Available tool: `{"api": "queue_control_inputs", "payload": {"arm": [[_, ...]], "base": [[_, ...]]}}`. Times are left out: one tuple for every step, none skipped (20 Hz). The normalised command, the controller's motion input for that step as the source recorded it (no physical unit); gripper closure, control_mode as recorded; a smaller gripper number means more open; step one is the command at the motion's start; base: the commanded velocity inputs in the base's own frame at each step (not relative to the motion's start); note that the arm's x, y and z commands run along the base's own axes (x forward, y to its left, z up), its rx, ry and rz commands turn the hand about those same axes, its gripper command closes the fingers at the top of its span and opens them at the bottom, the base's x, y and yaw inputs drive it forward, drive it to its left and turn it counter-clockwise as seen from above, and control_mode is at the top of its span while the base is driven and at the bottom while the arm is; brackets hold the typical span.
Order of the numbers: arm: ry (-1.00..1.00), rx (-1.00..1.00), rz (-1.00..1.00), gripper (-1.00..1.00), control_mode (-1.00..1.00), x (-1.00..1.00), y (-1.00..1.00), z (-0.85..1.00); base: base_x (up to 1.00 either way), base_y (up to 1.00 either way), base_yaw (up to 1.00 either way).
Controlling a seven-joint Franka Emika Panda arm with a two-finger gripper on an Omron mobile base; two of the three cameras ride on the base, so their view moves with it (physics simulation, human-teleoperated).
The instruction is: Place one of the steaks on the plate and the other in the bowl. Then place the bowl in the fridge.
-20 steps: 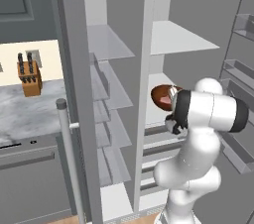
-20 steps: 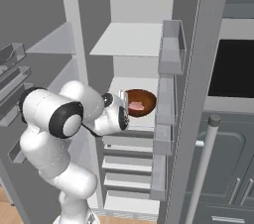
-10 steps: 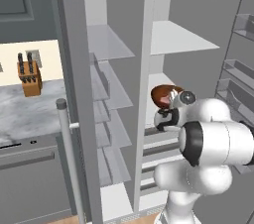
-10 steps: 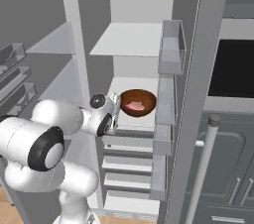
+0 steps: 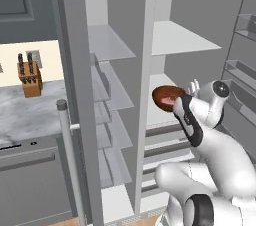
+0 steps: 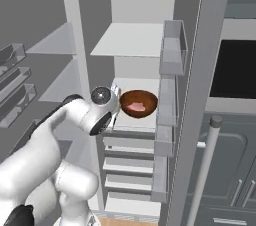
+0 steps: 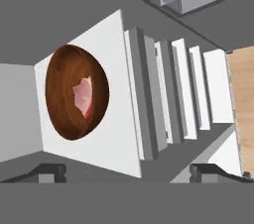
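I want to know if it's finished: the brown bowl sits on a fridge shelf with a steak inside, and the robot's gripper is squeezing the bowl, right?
Not quite. The gripper is open and apart from the bowl, as the hand view shows. The steak is inside, and the bowl sits on the fridge shelf.

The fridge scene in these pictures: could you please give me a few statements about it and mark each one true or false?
1. The bowl sits on a shelf inside the open fridge. True.
2. The bowl is empty. False: a steak lies in it.
3. The gripper is shut on the bowl's rim. False: its jaws stand wide apart, and in the hand view the bowl lies clear of both fingertips.
4. A knife block stands on the counter to the left of the fridge. True.
5. The bowl rests on the topmost shelf. False: another shelf stands above the one that bears it.
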Motion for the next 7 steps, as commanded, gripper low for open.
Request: {"api": "queue_control_inputs", "payload": {"arm": [[-0.15,-0.09,-0.01,-1.0,-1.0,-1.0,0.12,0.59],[-0.11,-0.1,-0.02,-1.0,-1.0,-0.96,0.08,0.57],[-0.08,-0.09,-0.02,-1.0,-1.0,-0.91,0.0,0.44],[0.0,-0.09,-0.01,-1.0,-1.0,-0.81,0.0,0.32],[0.0,-0.09,0.0,-1.0,-1.0,-0.78,0.0,0.28],[0.0,-0.1,0.0,-1.0,-1.0,-0.69,0.0,0.27],[0.0,-0.11,0.0,-1.0,-1.0,-0.66,0.0,0.31]], "base": [[0.0,0.0,0.0],[0.0,0.0,0.0],[0.0,0.0,0.0],[0.0,0.0,0.0],[0.0,0.0,0.0],[0.0,0.0,0.0],[0.0,0.0,0.0]]}}
